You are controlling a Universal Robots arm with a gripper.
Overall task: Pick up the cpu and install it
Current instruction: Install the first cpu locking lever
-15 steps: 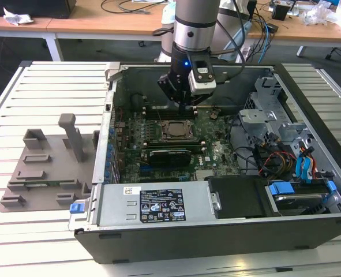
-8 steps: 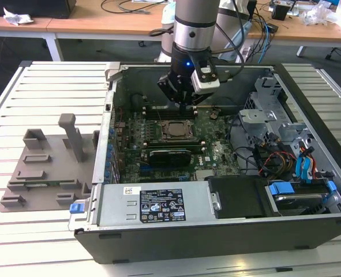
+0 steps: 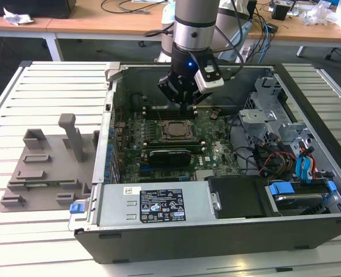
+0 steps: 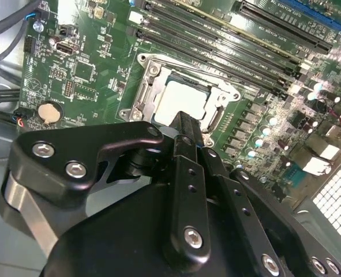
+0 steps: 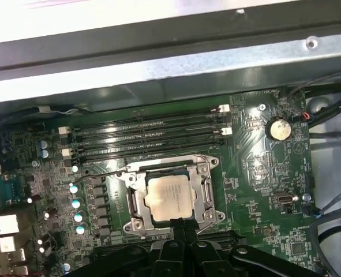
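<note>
CPU (image 5: pixel 168 196) already in socket (image 5: pixel 173 195), silver top up, inside metal frame; seen in both wrist views, also (image 4: pixel 183 99). Socket near middle of motherboard (image 3: pixel 216 151), inside open PC case (image 3: pixel 158 205) lying on slatted desk (image 3: pixel 49 104). RAM slots (image 5: pixel 150 138) just beside socket, toward case's far wall. Grey tray (image 3: pixel 46 167) on desk outside case, at exterior view's left, well apart from chip.

Gripper (image 3: pixel 183 99) above board, near far side of socket, in front of far RAM slots in exterior view. Fingers (image 4: pixel 187 138) pressed together, tips closed, holding nothing visible. Tips hanging close over chip's edge; contact with chip or frame not decidable.

Judged: placement looks done or nearly so. Cannot tell if chip fully seated flat or if frame latched; lever (image 5: pixel 104 173) looks sprung out at side.

Risks:
- Closed tips dragging across chip on sideways move: could shift or tilt CPU, bend socket pins underneath.
- Pushing down with chip misaligned: pin damage.
- Tips catching on frame or lever: could jerk frame, pop chip off seat.
- Swing toward far wall: knock into RAM slots or case rim.
- Cables (image 3: pixel 274 158) at exterior view's right close to board; snag possible on wide retreat.
</note>
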